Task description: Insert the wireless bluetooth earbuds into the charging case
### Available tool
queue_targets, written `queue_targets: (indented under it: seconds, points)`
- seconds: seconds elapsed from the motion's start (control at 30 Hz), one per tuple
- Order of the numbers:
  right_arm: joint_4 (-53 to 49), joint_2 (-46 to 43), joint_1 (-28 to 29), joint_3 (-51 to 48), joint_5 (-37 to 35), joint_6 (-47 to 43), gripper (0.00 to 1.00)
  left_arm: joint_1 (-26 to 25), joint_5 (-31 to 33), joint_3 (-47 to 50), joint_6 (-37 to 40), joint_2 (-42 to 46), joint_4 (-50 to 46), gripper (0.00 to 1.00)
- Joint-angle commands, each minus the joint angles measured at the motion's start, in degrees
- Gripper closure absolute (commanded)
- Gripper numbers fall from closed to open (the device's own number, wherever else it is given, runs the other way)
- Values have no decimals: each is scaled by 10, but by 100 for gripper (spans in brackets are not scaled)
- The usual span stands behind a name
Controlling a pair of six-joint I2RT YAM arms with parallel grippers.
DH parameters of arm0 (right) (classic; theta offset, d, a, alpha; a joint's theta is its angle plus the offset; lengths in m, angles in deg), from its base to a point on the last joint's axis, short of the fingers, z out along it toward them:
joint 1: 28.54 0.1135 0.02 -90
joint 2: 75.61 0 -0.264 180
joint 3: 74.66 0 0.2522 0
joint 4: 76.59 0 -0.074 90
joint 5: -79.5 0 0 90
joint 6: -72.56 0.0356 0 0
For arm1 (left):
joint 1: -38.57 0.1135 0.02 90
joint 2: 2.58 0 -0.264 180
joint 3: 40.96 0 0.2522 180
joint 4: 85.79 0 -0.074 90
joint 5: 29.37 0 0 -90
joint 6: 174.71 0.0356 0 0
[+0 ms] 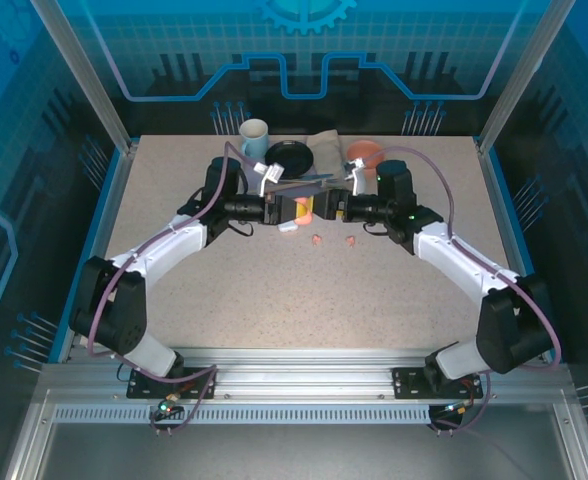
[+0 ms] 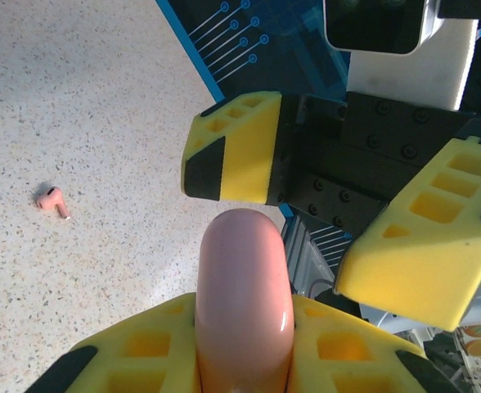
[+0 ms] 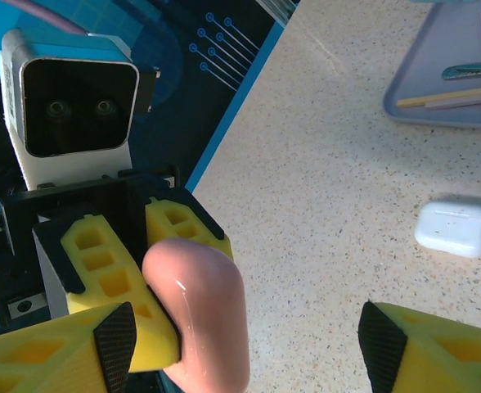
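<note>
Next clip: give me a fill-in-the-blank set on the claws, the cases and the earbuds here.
1. The left claw is shut on a glossy rounded plastic charging case coloured ____.
2. The right claw has its jaws standing ____.
3. In the top view, ____ small pink plastic earbuds lie loose on the speckled table.
4. The closed rounded-rectangular plastic case lying on the table is coloured ____.

Missing words: pink; open; two; white.

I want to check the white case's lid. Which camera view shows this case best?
The right wrist view: the white case lies large and unblocked, its lid seam clear, seemingly shut. In the top view the case is just a small white spot, too small for detail.
</note>
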Motion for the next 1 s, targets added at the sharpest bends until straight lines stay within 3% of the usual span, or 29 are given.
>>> queue_targets:
  seconds: [0.0,0.17,0.43,0.63,0.8,0.97]
  points:
    - [-5,13,12,22,2,-17,26,-3,-21,-25,16,-6,-9,100]
    - [-18,34,5,8,-24,-17,31,-3,-26,-32,17,-3,-10,100]
    - [8,51,-60,-55,-33,13,36,-2,-23,-29,28,24,-16,100]
    - [20,6,-74,-70,2,32,36,-2,-22,-25,37,22,-23,100]
    - [26,-35,-72,-76,74,19,37,-2,-25,-28,30,14,-13,100]
    - [45,-38,-57,-71,98,21,46,-2,-23,-29,19,13,4,100]
